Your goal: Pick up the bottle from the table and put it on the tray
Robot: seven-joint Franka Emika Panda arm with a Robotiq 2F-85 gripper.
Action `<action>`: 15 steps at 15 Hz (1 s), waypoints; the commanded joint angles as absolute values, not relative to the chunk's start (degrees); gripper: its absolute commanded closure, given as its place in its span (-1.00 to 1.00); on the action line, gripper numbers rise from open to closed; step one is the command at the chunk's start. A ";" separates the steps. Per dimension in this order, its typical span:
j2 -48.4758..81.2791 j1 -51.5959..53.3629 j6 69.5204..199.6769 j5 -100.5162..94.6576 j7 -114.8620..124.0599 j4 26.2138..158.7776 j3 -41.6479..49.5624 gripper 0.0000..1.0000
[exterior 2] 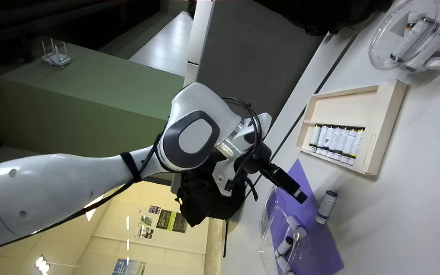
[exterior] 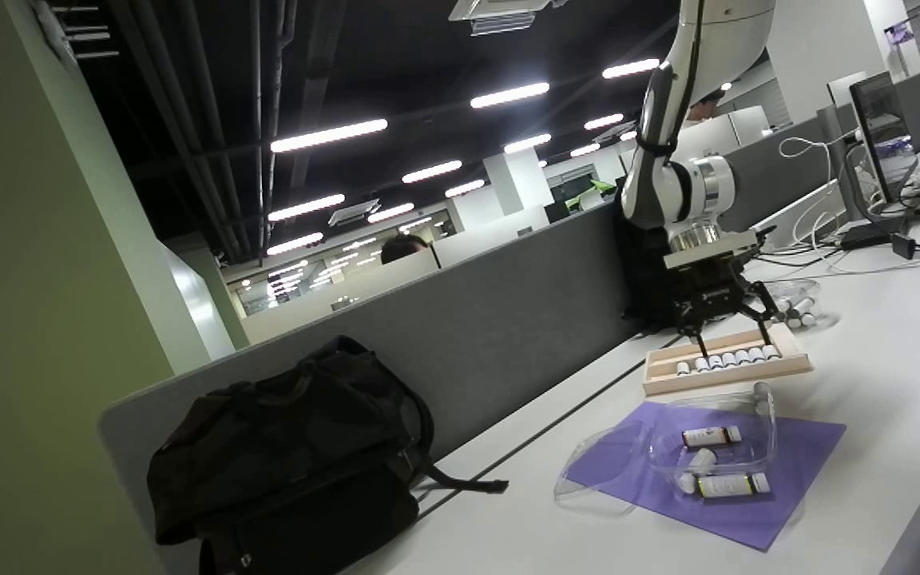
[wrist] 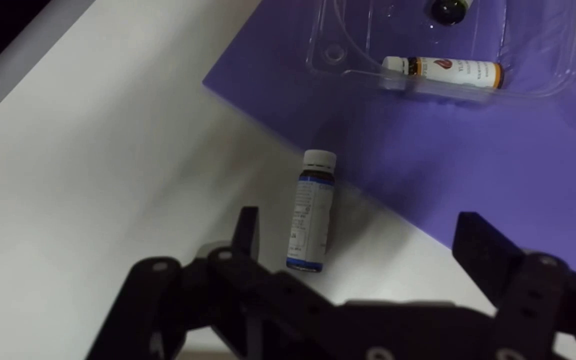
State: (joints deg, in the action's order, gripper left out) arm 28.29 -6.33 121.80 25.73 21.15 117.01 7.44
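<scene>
The bottle (wrist: 310,215), with white cap, white label and blue bands, lies on its side on the white table (wrist: 93,165) in the wrist view, its cap at the purple mat's edge. It also lies there in an exterior view (exterior 2: 326,206). The pale wooden tray (exterior 2: 386,130) holds several white-labelled bottles side by side in one compartment; its other compartment is bare. The tray also shows in an exterior view (exterior: 731,382). My gripper (wrist: 358,220) is open and empty above the table, with the bottle below, nearer the left finger. It shows in both exterior views (exterior: 735,346) (exterior 2: 299,194).
The purple mat (exterior: 807,447) bears a clear plastic container (exterior: 771,427) with several bottles and a clear lid (exterior: 588,471). A clear container (exterior 2: 376,57) with bottles stands beyond the tray. A grey partition (exterior: 508,319) and black backpack (exterior: 284,455) border the table.
</scene>
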 commanded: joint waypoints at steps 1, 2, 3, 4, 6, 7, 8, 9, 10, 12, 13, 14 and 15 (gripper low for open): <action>28.85 -6.72 121.22 25.32 21.44 116.73 7.01 -1.00; 29.40 -6.89 120.69 25.60 21.22 116.60 6.82 -1.00; 30.06 -7.17 119.17 25.73 21.10 116.17 6.65 -1.00; 30.90 -7.14 118.45 25.51 21.46 115.81 6.71 -1.00; 32.58 -7.19 117.80 25.56 21.72 115.12 6.78 -1.00; 33.40 -7.18 117.86 25.67 21.82 114.80 6.78 -1.00; 34.14 -7.14 118.18 25.77 21.93 114.60 6.80 -1.00; 34.85 -7.11 119.30 26.10 21.88 114.46 6.77 -1.00; 35.57 -7.15 120.04 26.40 21.81 114.17 6.72 -1.00; 36.92 -7.18 122.06 26.90 21.69 113.57 6.58 -1.00; 37.31 -7.12 123.78 27.19 21.40 113.52 6.43 -1.00; 37.77 -7.06 125.26 27.27 21.25 113.36 6.29 -1.00; 38.17 -6.92 126.31 27.13 21.38 113.25 6.23 -1.00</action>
